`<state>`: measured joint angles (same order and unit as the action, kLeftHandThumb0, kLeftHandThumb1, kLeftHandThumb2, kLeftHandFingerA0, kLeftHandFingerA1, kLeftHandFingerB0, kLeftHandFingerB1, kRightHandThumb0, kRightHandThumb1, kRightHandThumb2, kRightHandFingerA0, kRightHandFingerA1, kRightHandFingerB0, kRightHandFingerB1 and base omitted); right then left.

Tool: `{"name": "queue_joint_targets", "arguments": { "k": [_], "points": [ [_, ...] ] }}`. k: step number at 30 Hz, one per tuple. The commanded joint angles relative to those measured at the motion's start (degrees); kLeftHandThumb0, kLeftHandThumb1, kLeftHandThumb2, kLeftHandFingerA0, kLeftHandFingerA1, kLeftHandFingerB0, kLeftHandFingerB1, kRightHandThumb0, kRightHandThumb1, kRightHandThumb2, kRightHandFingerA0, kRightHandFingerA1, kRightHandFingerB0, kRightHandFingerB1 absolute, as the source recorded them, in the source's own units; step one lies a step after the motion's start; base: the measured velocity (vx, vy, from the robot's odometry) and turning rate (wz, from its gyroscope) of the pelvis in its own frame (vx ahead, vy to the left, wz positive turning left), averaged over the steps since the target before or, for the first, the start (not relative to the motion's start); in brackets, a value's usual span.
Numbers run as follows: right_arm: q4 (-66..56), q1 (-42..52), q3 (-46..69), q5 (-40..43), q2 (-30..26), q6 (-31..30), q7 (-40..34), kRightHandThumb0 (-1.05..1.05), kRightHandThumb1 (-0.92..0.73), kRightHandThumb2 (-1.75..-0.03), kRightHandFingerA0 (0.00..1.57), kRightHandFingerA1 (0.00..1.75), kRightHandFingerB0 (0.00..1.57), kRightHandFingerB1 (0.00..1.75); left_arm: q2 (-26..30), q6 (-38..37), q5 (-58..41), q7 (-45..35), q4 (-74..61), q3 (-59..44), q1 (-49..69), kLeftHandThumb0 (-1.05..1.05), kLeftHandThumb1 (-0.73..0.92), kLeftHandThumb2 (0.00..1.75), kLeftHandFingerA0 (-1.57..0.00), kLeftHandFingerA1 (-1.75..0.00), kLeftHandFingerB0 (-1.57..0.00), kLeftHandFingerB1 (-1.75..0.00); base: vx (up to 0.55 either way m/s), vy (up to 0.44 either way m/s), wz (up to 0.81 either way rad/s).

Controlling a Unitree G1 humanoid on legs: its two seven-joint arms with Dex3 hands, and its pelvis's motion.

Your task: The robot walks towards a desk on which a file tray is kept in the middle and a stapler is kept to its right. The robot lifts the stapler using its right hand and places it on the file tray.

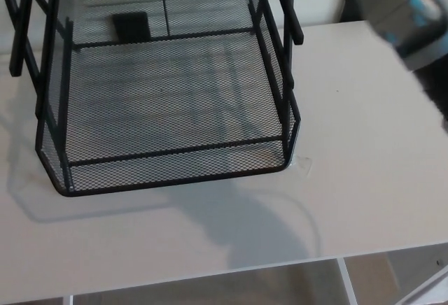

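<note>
The stapler is not showing on the desk (364, 144) right of the tray (168, 95); a small dark block (131, 26) sitting behind the rear mesh is too unclear to call. The tray is standing mid-desk with its low front lip (175, 152) facing the robot, probably easing a drop from above, though its tall side bars (280, 11) are crowding any sideways reach. Neither the left hand nor the right hand is showing, so their grip cannot be told.

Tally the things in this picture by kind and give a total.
White desk: 1
Black mesh file tray: 1
Small black block behind the tray's back mesh, kind unclear: 1
Total: 3
</note>
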<state>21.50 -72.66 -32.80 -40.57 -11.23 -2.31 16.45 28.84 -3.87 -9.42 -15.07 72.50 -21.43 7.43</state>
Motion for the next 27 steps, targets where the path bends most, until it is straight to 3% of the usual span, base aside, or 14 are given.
{"name": "queue_joint_targets", "arguments": {
  "k": [1, 7, 8, 11, 12, 15, 17, 18, 19, 21, 23, 25, 26, 27],
  "points": [
    [2.05, -1.29, -2.23, -3.65, 2.21, -2.22, 2.56, -0.28, -0.68, -0.62, 0.81, 1.75, 0.68, 1.39, -0.2, -1.98, 0.42, 0.58, -0.06, 0.37, -0.67, -0.97, 0.83, 1.45, -0.12, -0.87, -0.08, -0.59, 0.0, 0.0, 0.0],
    [7.46, -2.29, -2.11, -3.82, 7.09, -5.67, 3.16, -0.23, -0.64, -0.67, 0.95, 1.7, 0.75, 1.24, -0.65, -2.03, 1.0, 1.13, -0.16, 1.33, -1.24, -0.97, 0.84, 1.46, -0.12, -0.87, -0.08, -0.58, 0.0, 0.0, 0.0],
    [8.28, -2.23, -2.52, -3.98, 8.12, -7.47, 4.83, -0.28, -0.69, -0.66, 0.82, 1.61, 0.69, 0.61, -0.8, -2.0, 1.17, 2.23, 0.11, 1.38, -1.46, -0.98, 0.84, 1.45, -0.16, -0.89, -0.1, -0.6, 0.0, 0.0, 0.0],
    [7.52, 1.37, -3.21, -4.74, 8.51, -8.74, 4.61, -0.35, -0.72, -0.63, 0.76, 1.67, 0.75, 0.72, -0.43, -1.93, 1.04, 1.38, -0.29, 1.54, -1.53, -1.05, 0.92, 1.15, -0.26, -1.04, 0.0, -0.62, 0.0, 0.0, 0.0],
    [7.63, 1.88, -3.27, -3.96, 8.64, -9.25, 6.75, -0.35, -0.7, -0.63, 0.74, 1.62, 0.75, 0.6, -0.44, -1.88, 1.11, 1.61, -0.32, 1.68, -1.5, -0.98, 0.84, 1.46, -0.15, -0.89, -0.1, -0.6, 0.0, 0.0, 0.0],
    [6.26, 4.67, -2.85, -3.52, 8.95, -9.86, 7.01, -0.31, -0.67, -0.63, 0.75, 1.6, 0.79, 0.61, -0.43, -1.66, 1.14, 1.5, -1.03, 2.1, -1.36, -0.97, 0.84, 1.46, -0.12, -0.86, -0.09, -0.59, 0.0, 0.0, 0.0],
    [5.71, 6.82, -3.67, -3.86, 9.06, -9.72, 7.42, -0.29, -0.7, -0.63, 0.81, 1.66, 0.79, 0.98, -0.49, -2.13, 0.89, 1.0, -1.04, 2.01, -1.17, -0.97, 0.83, 1.46, -0.08, -0.83, -0.07, -0.57, 0.0, 0.0, 0.0],
    [6.47, 7.87, -4.22, -3.22, 9.52, -9.43, 8.61, -0.39, -0.56, -0.94, 1.07, 1.32, 0.77, 1.13, -0.57, -2.11, 0.87, 1.16, -0.51, 1.94, -1.55, -1.05, 0.92, 1.06, -0.11, -1.28, 0.0, -0.65, 0.0, 0.0, 0.0],
    [6.34, 8.88, -4.16, -2.84, 9.6, -9.23, 8.64, -0.4, -0.57, -0.94, 1.07, 1.34, 0.8, 1.16, -0.77, -2.06, 1.03, 1.61, -0.57, 2.12, -1.72, -1.05, 0.92, 1.06, -0.11, -1.28, 0.0, -0.66, 0.0, 0.0, 0.0],
    [5.76, 11.18, -3.99, -3.41, 10.94, -12.38, 7.75, -0.3, -0.72, -0.6, 0.77, 1.72, 0.68, 1.35, -0.71, -1.9, 1.26, 1.58, -0.66, 2.46, -1.69, -0.98, 0.82, 1.45, -0.09, -0.84, -0.07, -0.57, 0.0, 0.0, 0.0],
    [5.09, 12.36, -3.57, -3.71, 11.51, -14.09, 7.64, -0.33, -0.69, -0.59, 0.77, 1.72, 0.71, 1.21, -0.72, -1.57, 1.36, 2.11, -0.47, 2.64, -1.82, -0.98, 0.83, 1.44, -0.09, -0.84, -0.08, -0.57, 0.0, 0.0, 0.0],
    [3.5, 13.78, -2.7, -3.3, 11.51, -14.02, 6.94, -0.37, -0.5, -0.93, 1.09, 1.3, 0.78, 1.05, -0.7, -1.47, 1.22, 2.14, -0.38, 2.6, -1.88, -0.97, 0.83, 1.44, -0.09, -0.84, -0.08, -0.57, 0.0, 0.0, 0.0],
    [2.89, 14.99, -2.63, -3.54, 11.23, -13.34, 5.5, -0.29, -0.66, -0.61, 0.79, 1.75, 0.65, 1.51, -0.67, -1.58, 1.32, 2.11, -0.33, 2.7, -1.87, -0.97, 0.84, 1.46, -0.09, -0.84, -0.08, -0.57, 0.0, 0.0, 0.0],
    [2.42, 15.92, -2.83, -4.12, 10.86, -13.18, 4.91, -0.41, -0.5, -0.9, 1.1, 1.35, 0.78, 1.14, -0.56, -1.79, 1.57, 1.91, -0.38, 2.98, -1.75, -0.97, 0.84, 1.46, -0.1, -0.85, -0.09, -0.58, 0.0, 0.0, 0.0]
  ]
}}
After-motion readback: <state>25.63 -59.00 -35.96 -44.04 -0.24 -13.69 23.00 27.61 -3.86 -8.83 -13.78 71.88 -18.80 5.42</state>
